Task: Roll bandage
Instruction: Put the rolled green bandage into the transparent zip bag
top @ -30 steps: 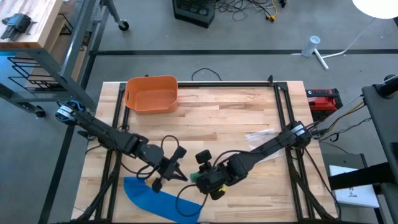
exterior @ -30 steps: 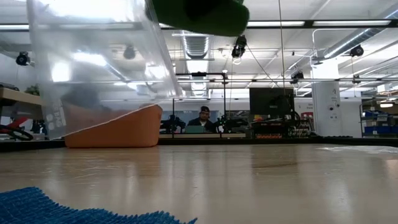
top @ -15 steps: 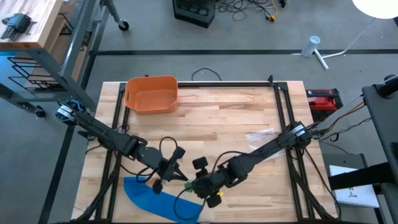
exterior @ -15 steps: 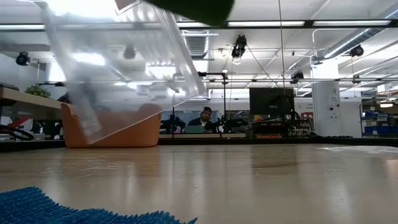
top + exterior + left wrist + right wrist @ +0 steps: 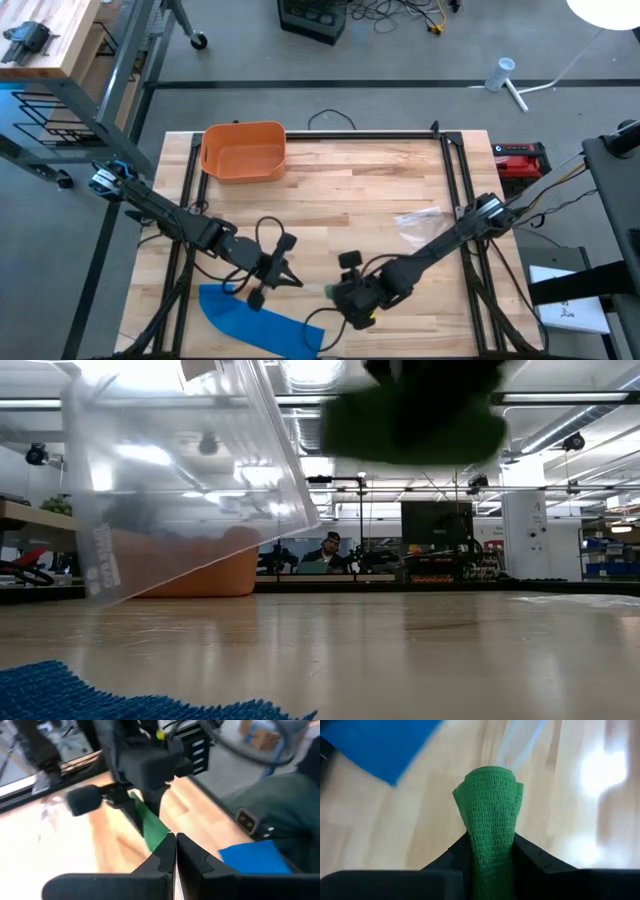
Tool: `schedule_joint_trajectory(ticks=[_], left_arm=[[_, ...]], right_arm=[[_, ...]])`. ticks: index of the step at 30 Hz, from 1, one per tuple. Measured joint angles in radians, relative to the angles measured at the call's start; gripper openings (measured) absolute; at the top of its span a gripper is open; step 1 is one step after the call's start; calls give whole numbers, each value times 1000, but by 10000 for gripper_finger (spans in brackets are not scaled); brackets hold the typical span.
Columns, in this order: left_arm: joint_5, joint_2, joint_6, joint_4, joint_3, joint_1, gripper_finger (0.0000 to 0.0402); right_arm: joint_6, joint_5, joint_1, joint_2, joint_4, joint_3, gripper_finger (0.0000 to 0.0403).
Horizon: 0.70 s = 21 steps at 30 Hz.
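Two pincers over the table's (image 5: 380,190) near edge. Right pincer (image 5: 487,851) clamps the green bandage (image 5: 489,815), held above the wood. Left pincer (image 5: 175,851) fully closed, pinching clear wrapper (image 5: 180,470), beside blue cloth (image 5: 255,322).

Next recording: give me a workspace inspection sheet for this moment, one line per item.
Surface: wooden table, framed by dark rails.
Job's things: green bandage in the right gripper; its free end stops short of the left gripper.
Clutter: orange bin; blue cloth at the near edge; clear plastic wrapper.
Grippers: left gripper jaws shut on the clear wrapper; right gripper jaws clamp the bandage.
Cables: black cable looped by the left wrist.
Surroundings: red device beside the table; person seated far behind.
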<state>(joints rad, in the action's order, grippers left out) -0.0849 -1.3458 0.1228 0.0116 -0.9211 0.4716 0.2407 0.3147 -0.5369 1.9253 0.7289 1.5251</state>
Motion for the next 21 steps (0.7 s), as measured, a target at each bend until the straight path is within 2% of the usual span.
schedule_joint_trajectory(ticks=[5, 9, 13, 21], left_arm=[[-93, 2, -5, 19, 0, 0, 0], [-162, 2, -6, 20, 0, -4, 0], [-221, 4, -4, 16, 0, -16, 0], [-229, 6, 39, -13, 0, -27, 0]], right_arm=[[145, 28, 4, -53, -220, -277, 101], [205, 54, 34, -53, -328, -399, 113], [194, 52, 45, -57, -346, -414, 143], [152, 50, 27, -137, -278, -328, 238]])
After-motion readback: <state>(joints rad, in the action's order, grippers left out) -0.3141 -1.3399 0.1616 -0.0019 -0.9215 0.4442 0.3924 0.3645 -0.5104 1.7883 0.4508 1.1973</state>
